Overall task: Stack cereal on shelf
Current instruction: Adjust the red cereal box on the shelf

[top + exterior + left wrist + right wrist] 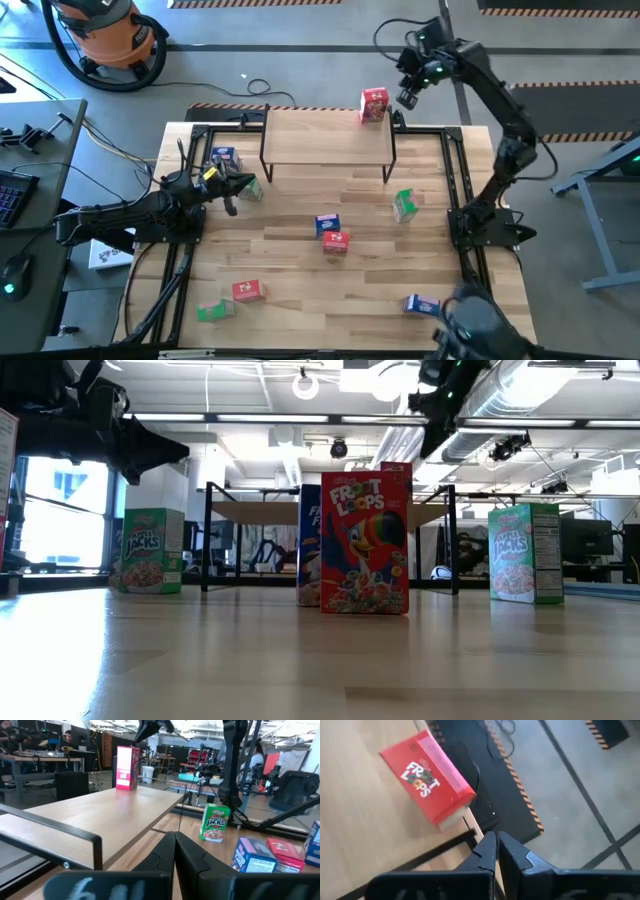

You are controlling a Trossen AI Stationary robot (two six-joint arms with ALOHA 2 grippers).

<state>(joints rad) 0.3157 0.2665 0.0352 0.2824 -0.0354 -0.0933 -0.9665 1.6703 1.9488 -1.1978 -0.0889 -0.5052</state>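
Red cardboard cereal box (374, 103) upright on light-wood shelf (320, 135) | right pincer (407, 98) closed, empty | left pincer (232, 183) closed, empty

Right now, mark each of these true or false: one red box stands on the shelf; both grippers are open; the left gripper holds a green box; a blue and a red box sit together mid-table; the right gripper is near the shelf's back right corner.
1. One red box stands on the shelf. True.
2. Both grippers are open. False: the left gripper and right gripper are both shut.
3. The left gripper holds a green box. False: it holds nothing.
4. A blue box and a red box sit together mid-table. True.
5. The right gripper is near the shelf's back right corner. True.
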